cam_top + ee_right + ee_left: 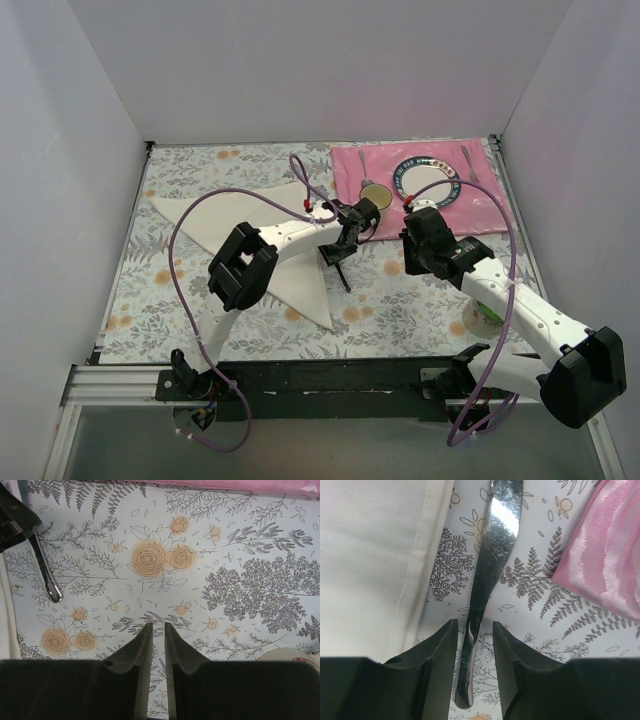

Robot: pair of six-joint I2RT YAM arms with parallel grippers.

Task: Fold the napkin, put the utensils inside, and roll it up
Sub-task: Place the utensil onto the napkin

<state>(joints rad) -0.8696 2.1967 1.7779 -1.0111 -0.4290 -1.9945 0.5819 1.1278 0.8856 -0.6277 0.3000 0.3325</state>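
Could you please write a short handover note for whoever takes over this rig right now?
Left tool: open, straddling the table knife at its handle, not clamped.
Right tool: narrowly open, empty, over the floral tablecloth.
Napkin: folded into a triangle, lying flat. The knife is beside it, between it and the pink placemat.
Done: the fold.
Left: grip the knife, lay it on the napkin, roll up.

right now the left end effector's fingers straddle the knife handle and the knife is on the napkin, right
Not quite. The left end effector does straddle the knife handle, but the knife is off the napkin, over the floral tablecloth beside its edge. The left wrist view shows it.
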